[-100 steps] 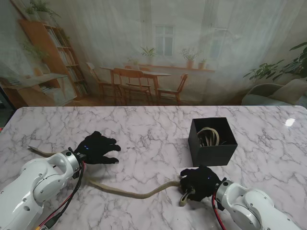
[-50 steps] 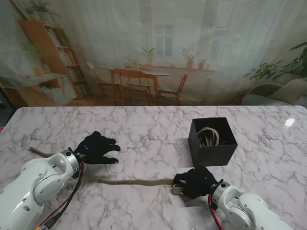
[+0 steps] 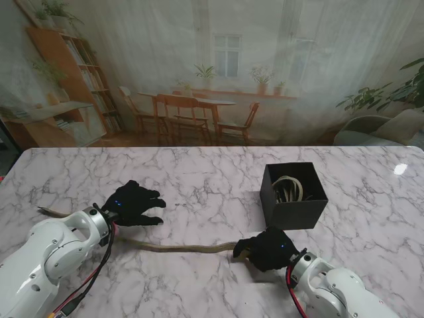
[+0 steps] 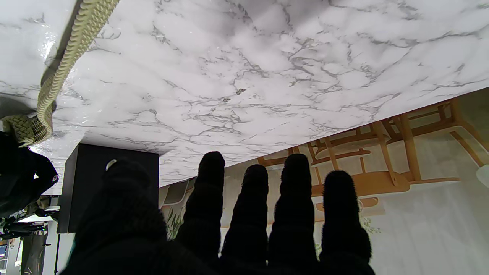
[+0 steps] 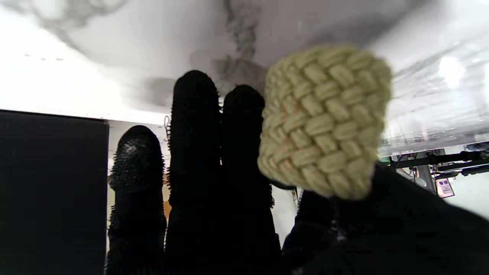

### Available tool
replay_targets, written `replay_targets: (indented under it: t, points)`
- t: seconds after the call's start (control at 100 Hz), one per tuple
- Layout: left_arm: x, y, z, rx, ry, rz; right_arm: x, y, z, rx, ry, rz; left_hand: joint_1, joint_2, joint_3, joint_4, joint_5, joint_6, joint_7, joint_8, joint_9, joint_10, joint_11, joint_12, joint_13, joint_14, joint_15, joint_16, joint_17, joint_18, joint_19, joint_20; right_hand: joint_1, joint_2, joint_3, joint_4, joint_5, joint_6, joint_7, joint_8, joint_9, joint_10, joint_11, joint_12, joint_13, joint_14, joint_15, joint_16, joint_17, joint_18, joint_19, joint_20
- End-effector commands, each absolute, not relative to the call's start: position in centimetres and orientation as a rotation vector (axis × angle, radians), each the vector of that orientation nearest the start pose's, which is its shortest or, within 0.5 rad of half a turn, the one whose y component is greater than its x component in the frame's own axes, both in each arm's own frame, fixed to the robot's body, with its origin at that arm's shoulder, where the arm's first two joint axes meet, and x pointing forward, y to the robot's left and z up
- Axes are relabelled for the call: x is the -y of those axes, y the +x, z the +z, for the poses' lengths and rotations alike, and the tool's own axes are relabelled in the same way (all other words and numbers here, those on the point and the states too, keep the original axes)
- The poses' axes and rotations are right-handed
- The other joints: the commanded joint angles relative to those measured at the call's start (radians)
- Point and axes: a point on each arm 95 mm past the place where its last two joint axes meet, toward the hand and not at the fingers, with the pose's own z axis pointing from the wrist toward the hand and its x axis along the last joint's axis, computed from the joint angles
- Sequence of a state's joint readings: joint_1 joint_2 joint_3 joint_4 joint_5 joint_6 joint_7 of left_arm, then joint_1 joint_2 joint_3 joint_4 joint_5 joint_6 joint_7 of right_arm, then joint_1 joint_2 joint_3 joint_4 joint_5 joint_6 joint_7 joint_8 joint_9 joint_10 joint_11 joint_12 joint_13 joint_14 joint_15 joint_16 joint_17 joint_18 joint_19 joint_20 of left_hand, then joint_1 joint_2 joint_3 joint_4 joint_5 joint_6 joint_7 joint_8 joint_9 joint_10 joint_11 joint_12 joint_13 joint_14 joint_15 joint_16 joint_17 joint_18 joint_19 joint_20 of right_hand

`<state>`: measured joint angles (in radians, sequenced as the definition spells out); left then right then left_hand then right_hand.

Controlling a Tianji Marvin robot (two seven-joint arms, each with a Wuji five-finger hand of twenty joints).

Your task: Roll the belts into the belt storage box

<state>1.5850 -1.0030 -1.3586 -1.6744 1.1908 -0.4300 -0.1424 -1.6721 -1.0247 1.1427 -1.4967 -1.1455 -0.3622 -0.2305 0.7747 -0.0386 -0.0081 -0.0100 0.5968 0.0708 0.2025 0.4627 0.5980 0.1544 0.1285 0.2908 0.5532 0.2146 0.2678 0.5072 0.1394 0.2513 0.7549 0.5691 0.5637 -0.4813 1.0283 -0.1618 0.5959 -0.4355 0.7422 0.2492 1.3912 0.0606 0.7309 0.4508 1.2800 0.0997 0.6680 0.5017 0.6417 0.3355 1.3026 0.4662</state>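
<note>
My right robot hand (image 3: 266, 248) pinches the rolled end of the braided belt (image 3: 179, 248), which trails toward nine o'clock across the marble tabletop (image 3: 212, 192). The black storage box (image 3: 293, 195), a coiled belt (image 3: 287, 188) inside, sits at one o'clock from it. My left robot hand (image 3: 134, 204) hovers spread, holding nothing.

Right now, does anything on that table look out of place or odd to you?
Nothing looks damaged or spilled. One woven belt still lies stretched across the marble table instead of rolled, its end held in the right hand. The left hand hovers open. The black box already holds a coiled belt.
</note>
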Motion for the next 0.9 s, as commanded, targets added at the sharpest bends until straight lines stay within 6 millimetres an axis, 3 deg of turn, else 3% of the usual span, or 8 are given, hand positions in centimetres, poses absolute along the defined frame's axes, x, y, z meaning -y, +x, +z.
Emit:
replay_targets:
  t: [0.0,0.07,0.14,0.21,0.28,0.61,0.73,0.89]
  points:
    - [-3.1,39.3,-29.6,-1.932,-0.799,-1.386,-0.9,33.4,-39.5,-1.858,0.934,1.647,0.027,0.048,-0.018,-0.007,-0.013,0.017,0.001,0.003,-0.022,0.010,-0.004,0.006,0.004,0.013,0.000,0.013,-0.008,0.035,-0.023,-0.011,0.092,0.007,0.022,-0.046,0.098,-0.003,0.057,-0.087,0.069,-0.038,-0.001,0.005,0.025,-0.035,-0.042,-0.015,-0.033,0.017,-0.019,0.006]
    - [-3.1,39.3,-29.6,-1.932,-0.799,-1.385,-0.8,33.4,-39.5,-1.878,0.934,1.626,0.027,0.049,-0.019,-0.008,-0.012,0.017,0.002,0.003,-0.023,0.009,-0.004,0.006,0.004,0.013,0.000,0.013,-0.008,0.034,-0.022,-0.011,0.033,-0.046,-0.009,-0.100,0.119,0.157,0.137,-0.212,0.069,-0.057,-0.057,-0.022,0.011,-0.051,-0.079,-0.014,-0.051,-0.018,-0.030,0.014]
    - [-3.2,39.3,-29.7,-1.931,-0.800,-1.384,-0.8,33.4,-39.5,-1.894,0.950,1.623,0.026,0.050,-0.020,-0.008,-0.012,0.018,0.002,0.003,-0.023,0.009,-0.004,0.006,0.003,0.013,-0.001,0.013,-0.009,0.035,-0.023,-0.011,-0.119,-0.060,-0.030,-0.079,0.192,0.293,0.134,-0.238,0.069,-0.071,-0.109,-0.048,-0.005,-0.060,-0.106,-0.020,-0.063,-0.041,-0.033,0.018]
    - [-3.1,39.3,-29.7,-1.929,-0.804,-1.384,-0.9,33.3,-39.3,-1.902,0.953,1.622,0.025,0.050,-0.020,-0.008,-0.018,0.018,-0.001,0.002,-0.022,0.010,-0.003,0.006,0.003,0.014,-0.001,0.013,-0.009,0.035,-0.023,-0.011,-0.231,0.008,-0.054,0.030,0.271,0.398,0.024,-0.038,0.058,-0.082,-0.185,-0.071,-0.053,-0.084,-0.166,-0.037,-0.075,-0.072,-0.035,0.019]
    - [-3.1,39.3,-29.7,-1.924,-0.808,-1.385,-0.9,33.2,-38.9,-1.916,0.950,1.606,0.024,0.051,-0.021,-0.008,-0.024,0.019,-0.004,0.001,-0.022,0.009,-0.004,0.006,0.003,0.012,-0.001,0.013,-0.010,0.037,-0.023,-0.012,-0.270,0.090,-0.105,0.049,0.232,0.460,-0.029,0.034,0.033,-0.086,-0.216,-0.078,-0.104,-0.104,-0.216,-0.063,-0.090,-0.105,-0.038,0.015]
    - [-3.1,39.5,-29.8,-1.895,-0.834,-1.382,-0.8,32.8,-37.0,-2.032,1.042,1.525,0.017,0.051,-0.021,-0.008,-0.021,0.016,-0.004,0.001,-0.016,0.003,-0.003,0.005,0.003,0.009,-0.006,0.010,-0.028,0.044,-0.033,-0.013,-0.260,0.195,-0.116,0.059,0.042,0.665,-0.124,0.084,-0.122,-0.091,-0.411,-0.216,-0.294,-0.189,-0.363,-0.216,-0.170,-0.187,-0.115,-0.042]
    - [-3.2,39.6,-30.2,-1.887,-0.853,-1.377,-0.7,32.7,-36.7,-2.088,1.099,1.492,0.017,0.050,-0.021,-0.008,-0.019,0.016,-0.003,0.001,-0.010,0.004,-0.002,0.006,0.004,0.008,-0.007,0.009,-0.036,0.048,-0.044,-0.017,-0.204,0.113,0.033,0.075,-0.010,0.687,-0.142,0.059,-0.188,-0.083,-0.494,-0.296,-0.374,-0.219,-0.406,-0.296,-0.189,-0.217,-0.141,-0.095]
    - [-3.2,39.6,-30.4,-1.884,-0.862,-1.374,-0.5,32.7,-36.4,-2.163,1.120,1.434,0.016,0.051,-0.021,-0.008,-0.019,0.015,-0.003,0.001,-0.010,0.003,-0.003,0.006,0.003,0.007,-0.008,0.009,-0.040,0.052,-0.055,-0.020,-0.128,-0.141,0.441,0.139,-0.088,0.691,-0.139,0.047,-0.219,-0.101,-0.605,-0.344,-0.419,-0.248,-0.481,-0.339,-0.196,-0.260,-0.161,-0.128]
